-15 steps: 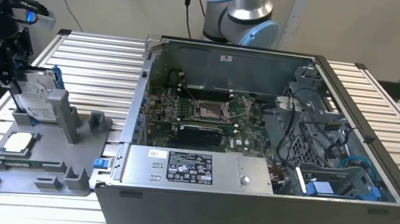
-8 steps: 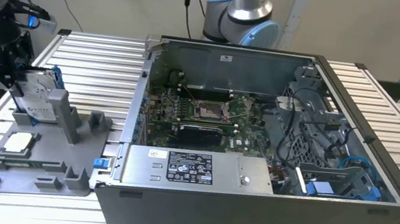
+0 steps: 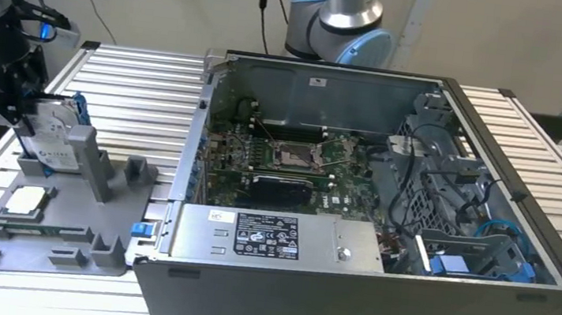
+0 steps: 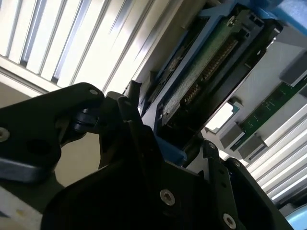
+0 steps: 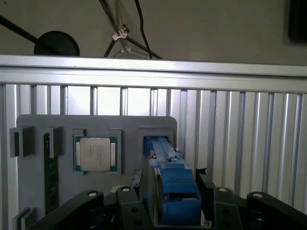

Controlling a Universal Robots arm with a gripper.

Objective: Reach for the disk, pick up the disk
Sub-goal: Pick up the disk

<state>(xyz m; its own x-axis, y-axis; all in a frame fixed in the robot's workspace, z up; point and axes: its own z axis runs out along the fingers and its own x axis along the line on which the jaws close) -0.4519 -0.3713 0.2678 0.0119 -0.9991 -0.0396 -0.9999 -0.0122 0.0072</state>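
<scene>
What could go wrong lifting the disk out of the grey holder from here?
1. The disk stands on edge in a slot of the grey holder, with the gripper around it. A pull that is not straight could jam it and drag the holder along.
2. The chip lies in the neighbouring pocket, so a jolt to the holder might unseat it.

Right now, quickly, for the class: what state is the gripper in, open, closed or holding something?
Gripper: at the disk that stands in the grey fixture; whether it is open or shut on the disk cannot be told.
</scene>
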